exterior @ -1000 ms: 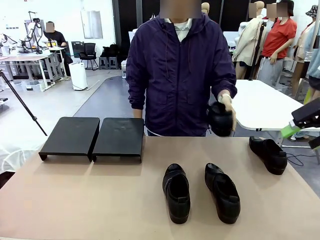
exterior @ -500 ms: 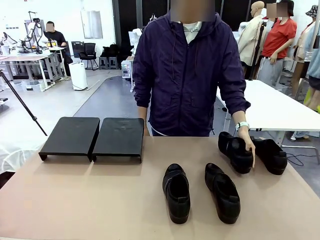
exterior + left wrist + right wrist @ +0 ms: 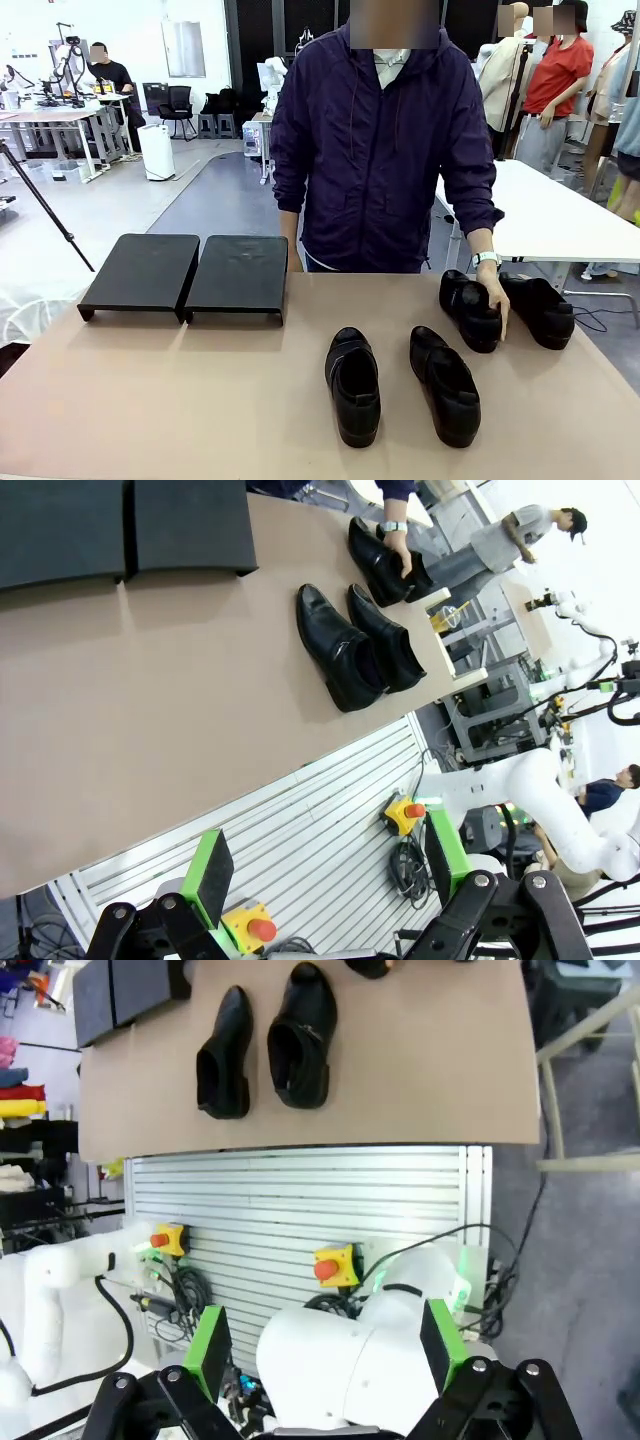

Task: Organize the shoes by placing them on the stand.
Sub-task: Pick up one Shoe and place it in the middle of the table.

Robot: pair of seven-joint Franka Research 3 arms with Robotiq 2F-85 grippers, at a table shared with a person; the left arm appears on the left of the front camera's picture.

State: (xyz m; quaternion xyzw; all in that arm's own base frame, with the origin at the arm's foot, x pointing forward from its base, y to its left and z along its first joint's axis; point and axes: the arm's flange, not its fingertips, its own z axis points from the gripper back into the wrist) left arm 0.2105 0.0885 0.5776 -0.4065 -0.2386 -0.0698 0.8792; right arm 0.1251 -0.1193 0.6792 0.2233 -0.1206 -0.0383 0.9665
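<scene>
**A:** From the front, where is everything?

**B:** None of the 4 shoes is on the stand (image 3: 190,272). Its 2 platforms sit touching at the far left, bare. The middle pair (image 3: 353,385) lies side by side on the table (image 3: 150,410). The far pair (image 3: 538,310) is at the right, with the person's hand (image 3: 493,300) resting on its left shoe.

**A:** And the left wrist camera?

**B:** The left gripper (image 3: 328,865) hangs well off the table, jaws spread wide, nothing between them.

**A:** The right wrist?

**B:** It's the same there: the right gripper (image 3: 325,1345) is released and empty, high above the robot's base.

**A:** What could go wrong?

**B:** I reckon reaching for the far pair now risks hitting that hand. Glossy rounded leather may also slip from the pads, or slide down the slanted tops.
</scene>
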